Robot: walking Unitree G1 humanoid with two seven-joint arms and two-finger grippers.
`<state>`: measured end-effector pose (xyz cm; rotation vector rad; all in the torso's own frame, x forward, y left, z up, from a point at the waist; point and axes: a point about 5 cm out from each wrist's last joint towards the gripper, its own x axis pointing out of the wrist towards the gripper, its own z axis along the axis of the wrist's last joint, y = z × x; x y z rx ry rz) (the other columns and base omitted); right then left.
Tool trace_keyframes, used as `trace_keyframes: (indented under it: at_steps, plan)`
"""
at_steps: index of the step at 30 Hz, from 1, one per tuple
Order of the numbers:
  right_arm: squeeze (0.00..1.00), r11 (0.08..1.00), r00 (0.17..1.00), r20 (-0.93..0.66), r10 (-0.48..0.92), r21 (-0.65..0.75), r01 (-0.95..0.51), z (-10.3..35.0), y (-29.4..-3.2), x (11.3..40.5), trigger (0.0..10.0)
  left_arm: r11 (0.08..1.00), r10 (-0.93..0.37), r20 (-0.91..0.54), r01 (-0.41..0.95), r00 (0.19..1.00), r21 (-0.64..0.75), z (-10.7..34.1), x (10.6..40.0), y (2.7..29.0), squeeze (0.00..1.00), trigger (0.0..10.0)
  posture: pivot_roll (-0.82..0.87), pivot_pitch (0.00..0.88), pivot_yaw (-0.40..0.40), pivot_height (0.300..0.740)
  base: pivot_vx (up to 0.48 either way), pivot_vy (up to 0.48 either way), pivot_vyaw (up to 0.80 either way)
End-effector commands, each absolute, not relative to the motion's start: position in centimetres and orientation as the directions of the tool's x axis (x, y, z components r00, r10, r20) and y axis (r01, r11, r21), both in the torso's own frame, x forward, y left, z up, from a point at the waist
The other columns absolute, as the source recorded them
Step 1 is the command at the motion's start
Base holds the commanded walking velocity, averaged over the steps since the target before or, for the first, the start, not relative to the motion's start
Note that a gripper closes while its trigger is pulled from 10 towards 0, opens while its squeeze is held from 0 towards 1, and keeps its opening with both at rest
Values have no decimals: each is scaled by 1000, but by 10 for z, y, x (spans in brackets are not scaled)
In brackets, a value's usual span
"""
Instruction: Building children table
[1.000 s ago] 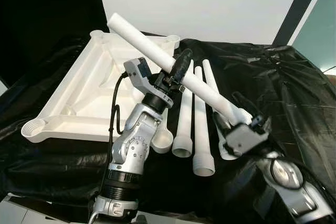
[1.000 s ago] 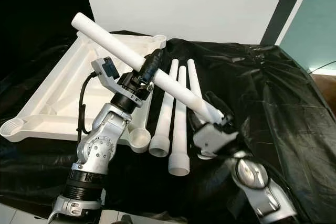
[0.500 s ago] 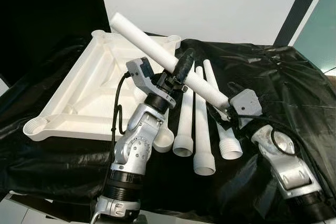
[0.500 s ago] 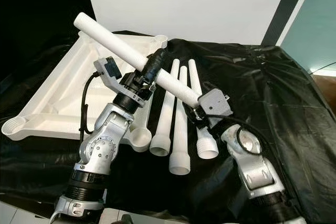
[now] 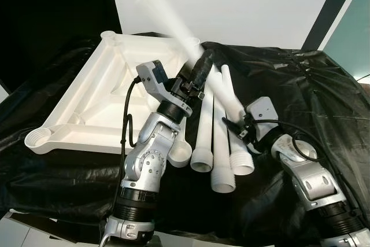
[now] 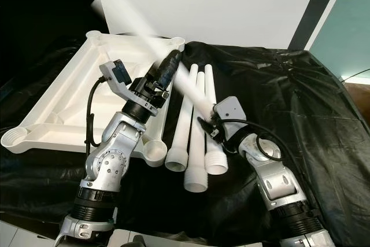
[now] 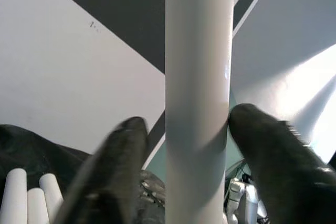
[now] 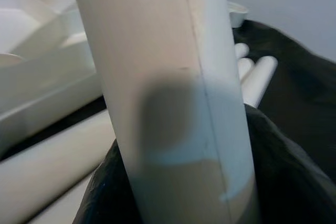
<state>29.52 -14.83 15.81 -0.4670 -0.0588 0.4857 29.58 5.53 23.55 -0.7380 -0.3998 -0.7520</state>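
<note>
**Both claws around one table leg**

Eye views: we saw the left claw (image 5: 198, 72) standing open around the raised leg (image 5: 173, 24) above the worktop's (image 5: 300, 85) far-left tabletop (image 5: 98, 93).

Wrist views: the right claw (image 5: 236, 128) closed around its lower end, beside three lying legs (image 5: 215, 143).

Three white legs (image 5: 215, 137) side by side blocking centre, upturned tabletop (image 5: 98, 99) filling left, bare black cloth (image 5: 312, 91) at right

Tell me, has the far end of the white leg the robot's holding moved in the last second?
Yes. The held leg has swung steeper: its blurred far tip now stands against the white wall above the upside-down tabletop, held by the right pincer, the left pincer open around it.
</note>
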Motion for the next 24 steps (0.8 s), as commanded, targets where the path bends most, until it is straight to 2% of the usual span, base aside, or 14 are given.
trace_keyframes:
  at_steps: [1, 2, 3, 5, 7, 11, 13, 15, 23, 24]
  plan:
    - [0, 764, 893, 8, 451, -520, -381, 171, -147, 296, 0, 474, -485, 610, 775, 626, -418, 243, 293, 54, 820, 10000, 203, 0, -36, 740, 0, 0, 0]
    - [0, 752, 896, 27, 444, -554, -356, 174, -146, 295, 0, 476, -483, 611, 774, 627, -417, 244, 293, 54, 820, 10000, 203, 0, -36, 740, 0, 0, 0]
    - [0, 717, 902, 69, 427, -634, -291, 177, -144, 294, 0, 472, -477, 616, 774, 627, -422, 246, 294, 53, 0, 10000, 196, 0, -34, 740, 0, 0, 0]
    - [0, 664, 907, 125, 402, -722, -195, 179, -139, 290, 0, 465, -471, 622, 775, 626, -428, 249, 294, 53, 0, 10000, 194, 0, -33, 740, 0, 0, 0]
    - [0, 649, 909, 142, 391, -743, -163, 178, -138, 289, 0, 463, -469, 624, 776, 625, -429, 249, 294, 53, 0, 10000, 194, 0, -33, 740, 0, 0, 0]
    - [0, 495, 907, 226, 356, -869, 22, 165, -135, 280, 0, 452, -462, 627, 775, 627, -441, 251, 294, 53, 0, 10000, 188, 0, -28, 740, 0, 0, 0]
    - [0, 482, 908, 237, 347, -875, 45, 162, -136, 279, 0, 450, -460, 628, 775, 628, -444, 251, 294, 53, 0, 10000, 188, 0, -28, 740, 0, 0, 0]
    - [0, 416, 907, 262, 329, -903, 109, 147, -141, 276, 0, 451, -456, 625, 770, 634, -452, 250, 295, 54, 0, 10000, 191, 0, -26, 740, 0, 0, 0]
    - [0, 365, 893, 332, 303, -906, 213, 133, -147, 268, 0, 455, -448, 621, 762, 643, -461, 251, 297, 56, 0, 10000, 192, 0, -22, 740, 0, 0, 0]
    - [0, 350, 878, 367, 307, -901, 255, 131, -145, 266, 0, 451, -444, 625, 763, 642, -463, 251, 297, 57, 0, 0, 191, 0, -17, 740, 0, 0, 0]
